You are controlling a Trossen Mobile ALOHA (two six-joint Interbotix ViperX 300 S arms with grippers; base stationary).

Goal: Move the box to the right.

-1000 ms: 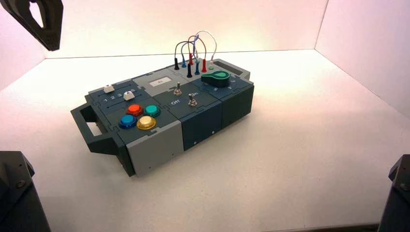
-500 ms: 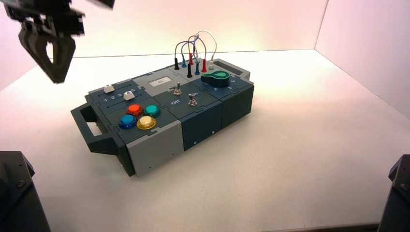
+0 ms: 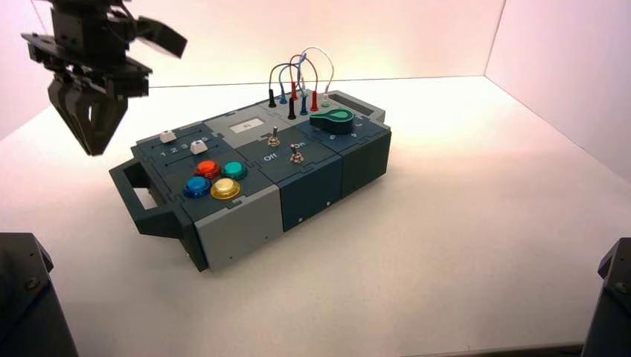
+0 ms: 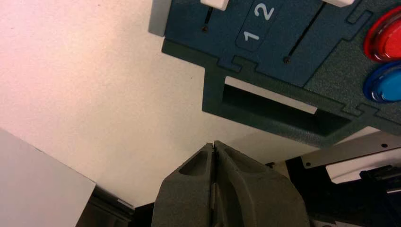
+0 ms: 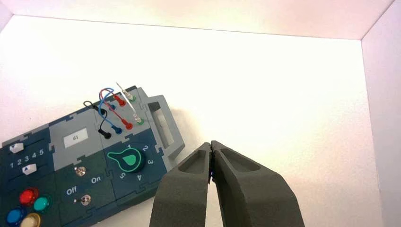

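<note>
The box (image 3: 309, 190) lies slantwise on the white table, its dark handle (image 3: 136, 195) at the left end. On top are four coloured buttons (image 3: 216, 178), two toggle switches (image 3: 285, 146), a green knob (image 3: 332, 119) and looped wires (image 3: 301, 71). My left gripper (image 3: 94, 147) is shut and empty, hanging in the air above the table just left of and behind the handle end. In the left wrist view its tip (image 4: 213, 144) is a little off the handle (image 4: 279, 112). My right gripper (image 5: 210, 144) is shut and empty, held back from the box (image 5: 71, 175).
White walls (image 3: 565, 59) close off the table at the back and on the right. Open table lies to the right of the box (image 3: 476, 193). Dark arm bases stand at the front left corner (image 3: 26, 297) and the front right corner (image 3: 614, 297).
My left arm has come down and rightward from the top left corner toward the box's handle end. The box has not moved.
</note>
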